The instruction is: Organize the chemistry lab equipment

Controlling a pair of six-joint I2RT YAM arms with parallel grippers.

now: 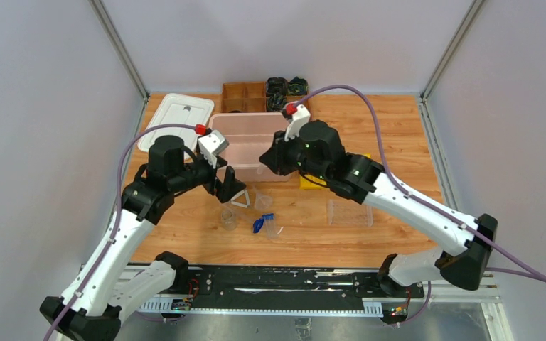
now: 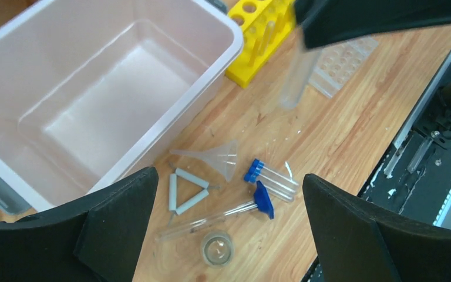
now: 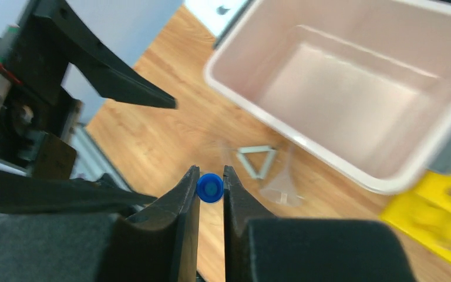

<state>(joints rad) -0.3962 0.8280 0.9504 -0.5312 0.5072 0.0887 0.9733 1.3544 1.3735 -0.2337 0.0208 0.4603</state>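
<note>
Wooden tabletop | right gripper fingers pinch the blue cap of a clear plastic tube, hung cap-up near the pale pink plastic bin, probably for the yellow rack | left gripper spread wide, empty, over the white triangle and clear funnel, seemingly choosing 1.
</note>
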